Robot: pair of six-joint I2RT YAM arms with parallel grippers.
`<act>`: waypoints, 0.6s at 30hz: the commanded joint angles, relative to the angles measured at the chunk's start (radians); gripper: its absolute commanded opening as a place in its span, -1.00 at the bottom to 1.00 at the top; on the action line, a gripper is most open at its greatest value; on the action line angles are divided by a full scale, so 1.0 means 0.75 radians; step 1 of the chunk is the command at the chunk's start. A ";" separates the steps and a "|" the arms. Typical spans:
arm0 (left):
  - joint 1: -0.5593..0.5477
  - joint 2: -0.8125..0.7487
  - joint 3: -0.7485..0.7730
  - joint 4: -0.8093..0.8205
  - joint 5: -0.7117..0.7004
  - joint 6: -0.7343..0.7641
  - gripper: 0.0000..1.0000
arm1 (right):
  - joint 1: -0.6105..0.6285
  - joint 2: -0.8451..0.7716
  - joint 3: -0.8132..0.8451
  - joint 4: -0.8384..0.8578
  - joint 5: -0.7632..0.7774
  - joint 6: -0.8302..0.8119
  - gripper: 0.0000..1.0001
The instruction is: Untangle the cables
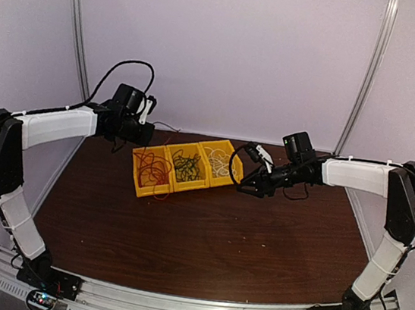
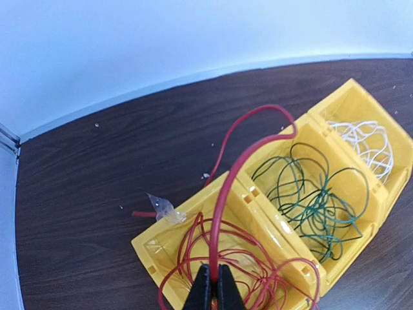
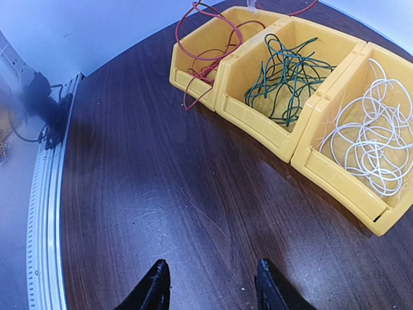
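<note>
Pinching: the left claw (image 2: 213, 289) was pressed together on one strand of the red cable (image 2: 222, 194); the strand ran up from between its tips.
Left claw place: it hung over the left bin (image 2: 150, 250), at the far left end of the row as seen from above.
Red cable: most of it lay as a loose, loopy pile inside the left bin. One long loop arched up over the wall towards the middle bin (image 2: 284, 229). Another loop drooped over the front wall onto the table (image 1: 204, 239). One end stuck out past the bin's back edge, with a scrap of clear tape (image 2: 161, 208) on it.
Green cable: a tangle of dark green loops lay in the middle bin (all of it inside the walls, as far as could be seen) (image 2: 310, 200).
White cable: it lay coiled in thin loops in the right bin (image 3: 335, 177), by itself (image 3: 374, 142).
Bins: three yellow ones stood wall to wall on the far half of the table.
Right claw: its fingers were spread with nothing between them (image 3: 210, 284). It hung over bare wood near the right bin, not touching it.
</note>
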 commanded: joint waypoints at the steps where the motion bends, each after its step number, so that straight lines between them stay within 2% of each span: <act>1: -0.010 -0.078 -0.110 0.128 0.055 -0.056 -1.00 | -0.008 0.015 0.024 0.002 -0.020 -0.002 -0.06; 9: -0.065 -0.237 -0.273 0.157 0.023 -0.098 -1.00 | -0.008 0.017 0.024 0.002 -0.020 -0.002 -0.06; 18: -0.084 -0.523 -0.549 0.357 -0.010 -0.151 -1.00 | -0.008 0.016 0.022 0.003 -0.020 0.000 -0.06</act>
